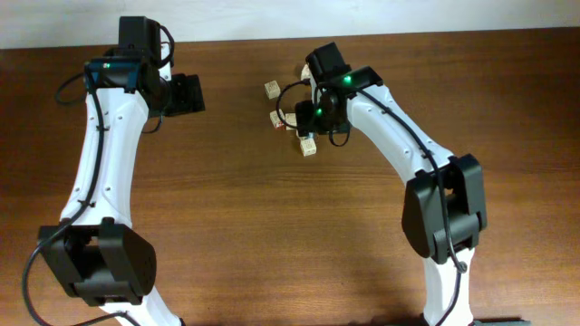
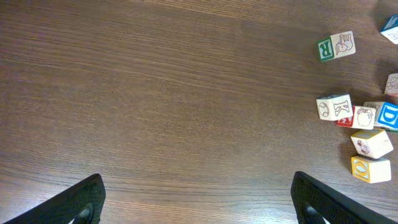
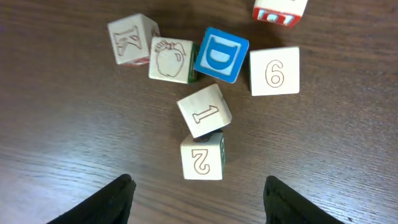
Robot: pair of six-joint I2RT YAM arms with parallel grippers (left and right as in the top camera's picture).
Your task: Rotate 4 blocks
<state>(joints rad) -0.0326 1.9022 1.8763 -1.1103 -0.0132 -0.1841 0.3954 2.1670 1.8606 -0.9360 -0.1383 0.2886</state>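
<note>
Since block 2 (image 3: 202,157) sits just ahead of right gripper (image 3: 199,184) | jaws apart, empty | left gripper (image 2: 198,186) well off, also spread

Blue-faced cube (image 3: 221,55): white letter D on top, sits skewed to the wood grain, one edge cropped in the left wrist view (image 2: 389,116). Worktop (image 1: 272,226): dark brown wood grain. Pale strip (image 1: 381,18) along far edge, probably a wall.
</note>
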